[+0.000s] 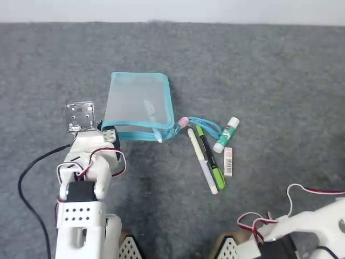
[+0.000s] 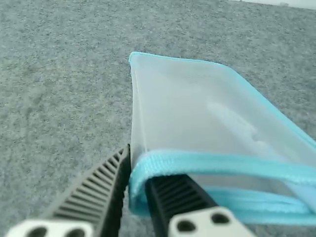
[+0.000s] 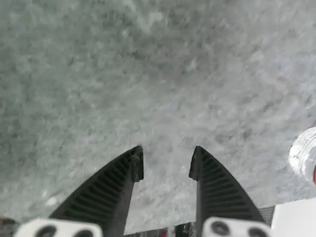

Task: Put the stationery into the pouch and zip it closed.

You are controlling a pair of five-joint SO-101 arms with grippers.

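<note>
Left gripper (image 2: 134,165) clenched on the pouch (image 2: 197,113) corner, evidently anchoring its mouth for loading. Right gripper (image 3: 166,160) released, well apart from pouch; pens (image 1: 209,157) lie beside it.

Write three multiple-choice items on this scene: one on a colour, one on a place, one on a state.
1. What colour is the trim of the pouch? A. red B. light blue C. yellow
2. Where does the glue stick lie? A. inside the pouch B. on the grey mat beside the pouch C. in a gripper
3. What is the left gripper doing? A. hanging open B. gripping a pen C. pinching the pouch's edge

Key: B, the border shows light blue; B, it lies outside the pouch near the zipper end; C, its jaws sit either side of the blue edge.
</note>
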